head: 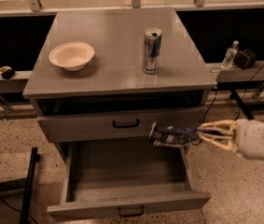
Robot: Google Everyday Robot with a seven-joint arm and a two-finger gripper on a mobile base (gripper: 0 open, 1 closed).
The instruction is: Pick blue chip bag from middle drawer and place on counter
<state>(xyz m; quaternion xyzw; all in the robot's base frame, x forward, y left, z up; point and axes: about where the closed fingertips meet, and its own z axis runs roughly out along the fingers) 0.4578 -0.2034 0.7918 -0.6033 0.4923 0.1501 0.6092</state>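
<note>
The blue chip bag (pixel 170 136) is a crumpled dark-blue foil bag held level in the air above the right side of the open middle drawer (pixel 127 204), in front of the closed drawer front above it. My gripper (pixel 198 135) comes in from the right and is shut on the bag's right end. The counter (pixel 117 73) is the flat grey cabinet top above and behind the bag.
A cream bowl (pixel 72 55) sits at the counter's left and a silver-and-blue drink can (pixel 152 50) stands right of centre. A water bottle (pixel 230 55) and a dark box (pixel 246 58) rest on a ledge at the right. A black stand (pixel 26 190) is at the lower left.
</note>
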